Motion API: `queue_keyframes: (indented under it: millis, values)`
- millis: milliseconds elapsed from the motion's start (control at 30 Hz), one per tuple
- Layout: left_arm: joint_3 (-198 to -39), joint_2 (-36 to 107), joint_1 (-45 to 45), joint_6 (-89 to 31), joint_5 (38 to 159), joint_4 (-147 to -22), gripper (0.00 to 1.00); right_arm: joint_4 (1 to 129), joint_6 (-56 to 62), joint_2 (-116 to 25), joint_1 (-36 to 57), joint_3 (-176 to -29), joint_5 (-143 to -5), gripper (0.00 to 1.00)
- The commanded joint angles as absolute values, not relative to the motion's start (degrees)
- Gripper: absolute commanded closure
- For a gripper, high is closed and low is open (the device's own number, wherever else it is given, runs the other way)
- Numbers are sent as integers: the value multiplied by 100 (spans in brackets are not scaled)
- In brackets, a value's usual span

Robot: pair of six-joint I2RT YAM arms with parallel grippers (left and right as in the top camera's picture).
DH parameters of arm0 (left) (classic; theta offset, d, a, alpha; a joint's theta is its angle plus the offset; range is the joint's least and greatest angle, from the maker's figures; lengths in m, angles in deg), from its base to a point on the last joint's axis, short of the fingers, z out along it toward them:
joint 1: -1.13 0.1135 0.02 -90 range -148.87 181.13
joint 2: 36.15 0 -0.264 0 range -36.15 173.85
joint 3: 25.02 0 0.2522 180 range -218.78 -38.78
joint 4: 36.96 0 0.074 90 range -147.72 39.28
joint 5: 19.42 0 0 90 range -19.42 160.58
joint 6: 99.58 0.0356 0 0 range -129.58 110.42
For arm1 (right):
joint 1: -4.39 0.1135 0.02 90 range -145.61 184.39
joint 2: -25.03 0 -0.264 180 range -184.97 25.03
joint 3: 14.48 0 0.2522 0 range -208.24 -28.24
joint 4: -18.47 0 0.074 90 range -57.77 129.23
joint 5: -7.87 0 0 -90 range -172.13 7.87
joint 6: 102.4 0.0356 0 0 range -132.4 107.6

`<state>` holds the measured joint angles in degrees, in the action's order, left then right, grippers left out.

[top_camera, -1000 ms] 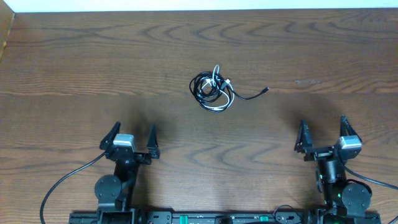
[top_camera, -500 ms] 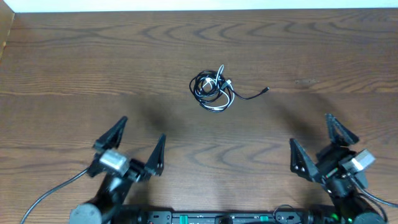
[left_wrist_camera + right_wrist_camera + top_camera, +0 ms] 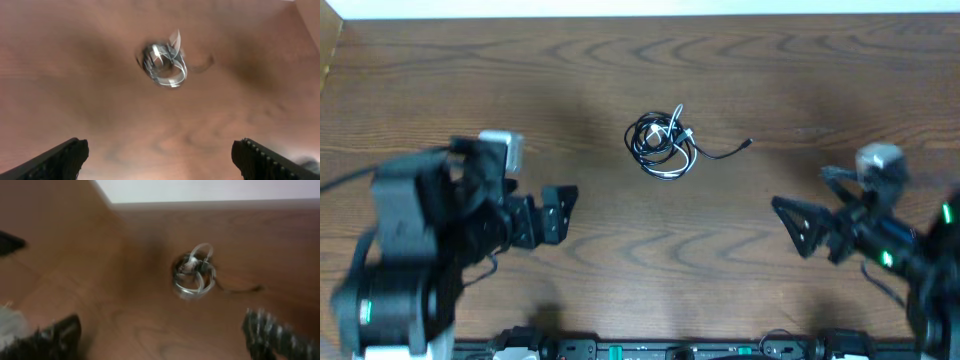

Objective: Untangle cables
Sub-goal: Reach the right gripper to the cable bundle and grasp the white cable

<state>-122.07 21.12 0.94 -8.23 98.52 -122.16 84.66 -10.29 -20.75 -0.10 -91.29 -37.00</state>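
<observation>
— Cables (image 3: 662,145): where?
— Middle of the table (image 3: 620,60), one tangled coil. A black tail (image 3: 725,153) trails out rightward, lying roughly sideways.
— Pincers?
— Left pincer (image 3: 160,162) and right pincer (image 3: 161,335) are both spread wide, empty, well apart from the coil.

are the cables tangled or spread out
Tangled: the cables lie in one bundle of overlapping loops, white among black, one black end trailing right.
</observation>
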Motion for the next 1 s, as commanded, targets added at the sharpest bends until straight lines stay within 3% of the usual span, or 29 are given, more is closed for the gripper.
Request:
queue_keyframes:
  millis: [0, 100, 233, 333, 400, 467, 567, 700, 967]
  values:
    - [-12345, 2886, 83, -793, 11332, -12404, 2, 8496, -1077, -3078, 86, -9477, -2181, 1]
    - [-12340, 3483, 81, -793, 11994, -12487, 2, 8350, -819, -3906, 178, -9472, -1346, 1]
    - [-12340, 4042, 77, -790, 11983, -12516, 2, 8190, -817, -4682, 626, -9472, -1720, 1]
    - [-12338, 4425, 77, -793, 11662, -12553, 2, 8192, -172, -5203, 1406, -9472, -3733, 1]
    - [-12338, 4820, 79, -1315, 10663, -12645, 2, 8072, 693, -5613, 2101, -9479, -5385, 1]
    - [-12338, 5157, 79, -1684, 10088, -12726, 2, 7956, 732, -5926, 2469, -9616, -5829, 1]
    - [-12338, 5526, 79, -1719, 10049, -12765, 2, 8389, 730, -6510, 2523, -10499, -6139, 1]
    - [-12338, 5970, 77, -1719, 10051, -12671, 2, 9018, 737, -7336, 2639, -11868, -7619, 1]
    - [-12318, 6761, 77, -1715, 9920, -12619, 2, 7250, 756, -8383, 2851, -12215, -6622, 1]
